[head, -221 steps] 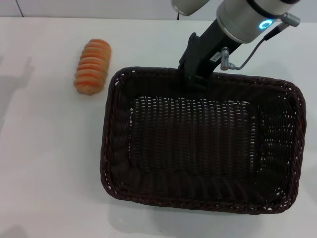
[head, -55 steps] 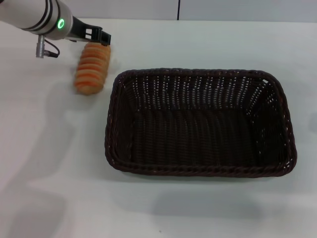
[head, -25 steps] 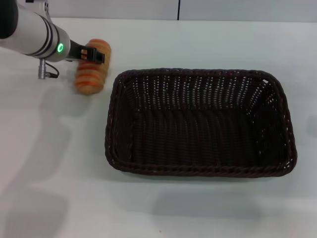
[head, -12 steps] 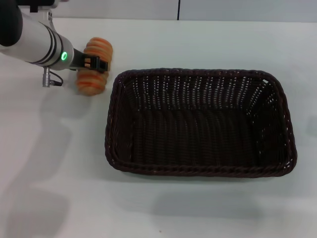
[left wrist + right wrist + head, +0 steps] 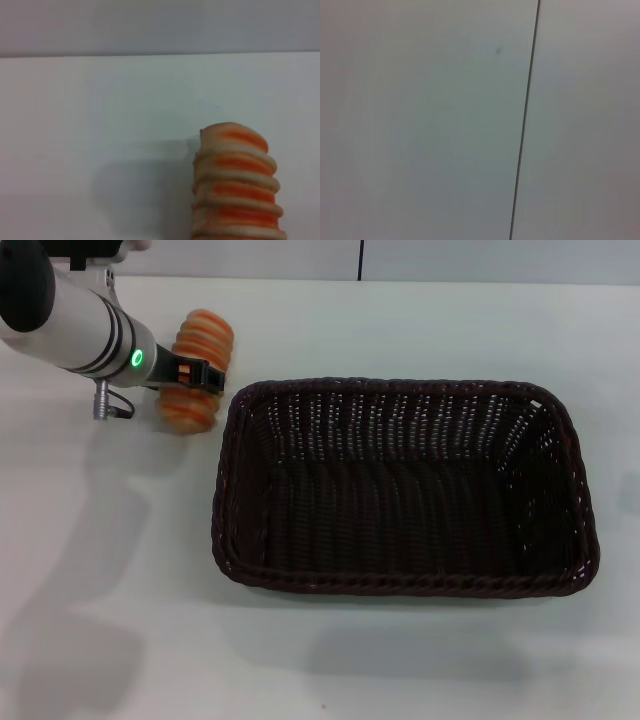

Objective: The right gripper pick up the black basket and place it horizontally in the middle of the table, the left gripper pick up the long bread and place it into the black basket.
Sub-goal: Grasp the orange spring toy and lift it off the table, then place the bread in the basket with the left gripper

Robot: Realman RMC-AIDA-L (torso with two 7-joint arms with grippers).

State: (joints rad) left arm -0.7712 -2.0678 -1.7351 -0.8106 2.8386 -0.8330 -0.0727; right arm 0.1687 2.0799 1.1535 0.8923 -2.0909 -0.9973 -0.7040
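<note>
The long bread (image 5: 205,338), tan with orange stripes, is at the table's far left, just left of the black basket's far left corner. My left gripper (image 5: 195,372) reaches in from the left and is shut across the bread's middle. The left wrist view shows the bread's end (image 5: 235,185) with its shadow on the white table (image 5: 100,125) beside it. The black basket (image 5: 400,385) lies lengthwise across the middle of the table (image 5: 120,590) and holds nothing. My right gripper is out of view.
The right wrist view shows only a pale wall with a dark vertical seam (image 5: 524,130). The table's back edge meets a grey wall (image 5: 450,258). Bare white tabletop lies left of and in front of the basket.
The right arm let go of the basket and left the view. The left arm came in, closed on the bread, and has shifted it slightly right toward the basket.
</note>
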